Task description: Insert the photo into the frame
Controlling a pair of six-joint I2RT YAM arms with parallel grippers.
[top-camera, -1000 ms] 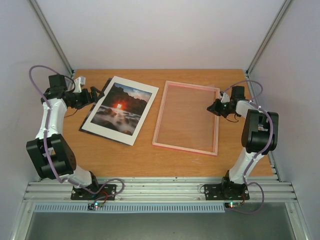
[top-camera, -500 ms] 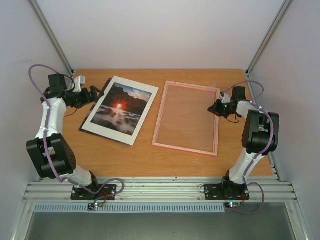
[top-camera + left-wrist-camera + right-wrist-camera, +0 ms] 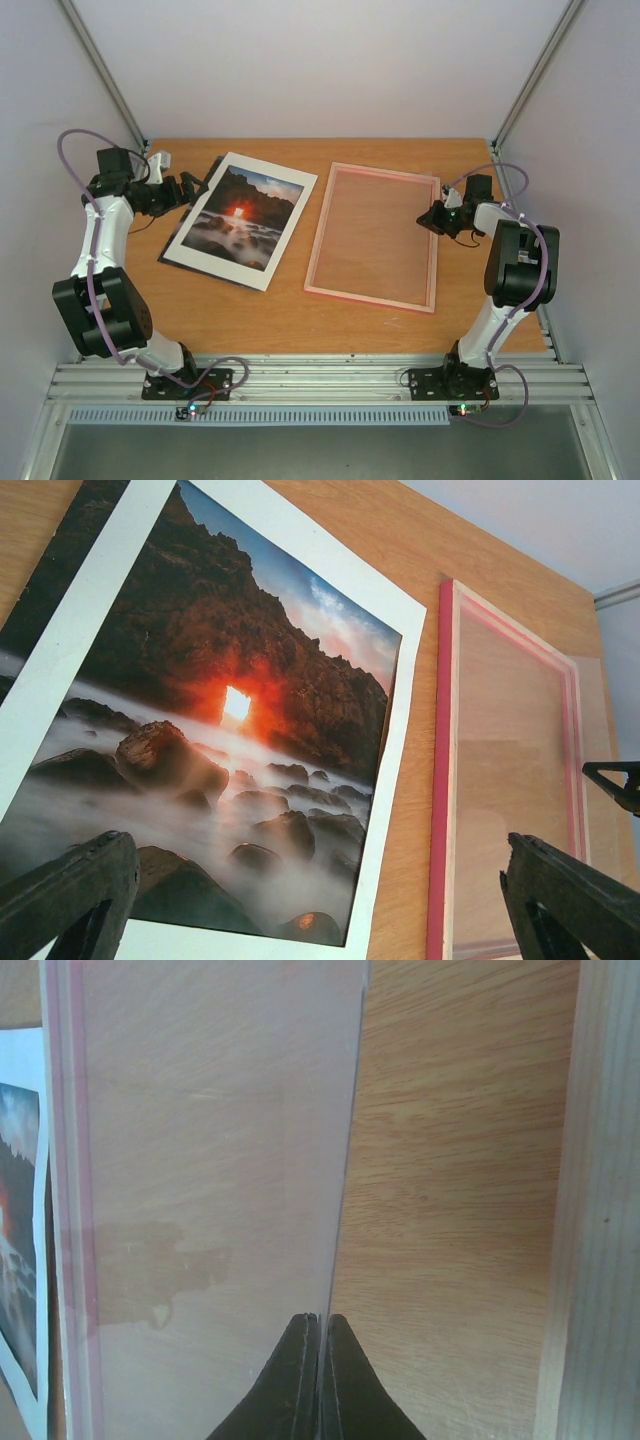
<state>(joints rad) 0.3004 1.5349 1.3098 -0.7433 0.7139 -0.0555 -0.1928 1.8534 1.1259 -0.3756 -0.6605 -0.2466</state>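
1. While the photo [image 3: 240, 220] lies face up on the left half of the worktop [image 3: 300, 325], partly on top of a dark sheet [image 3: 55, 570], it is fully outside the frame [image 3: 370, 299]. The insert step is not yet done.
2. Frame lies flat just right of the photo with a strip of bare wood between them, long sides roughly parallel. My read: they sit side by side so the print only needs a short sideways transfer.
3. Left gripper [image 3: 197, 187] has its jaws spread wide, well above the photo's far-left edge, holding nothing. Its wrist view looks down on the print and part of the frame, so it is not yet lined up for an edge grab.
4. Right gripper [image 3: 428, 217] is closed tight at the frame's right side. In its wrist view the clear pane [image 3: 200, 1160] runs edge-on straight into the seam between the fingers [image 3: 300, 1380]. I can't tell whether it is pinched or just touching. Likely job: steady the frame, or lift the pane.
5. Risk: the print is thin and flat on the surface, so it is hard to get under. The dark sheet may drag along with it.
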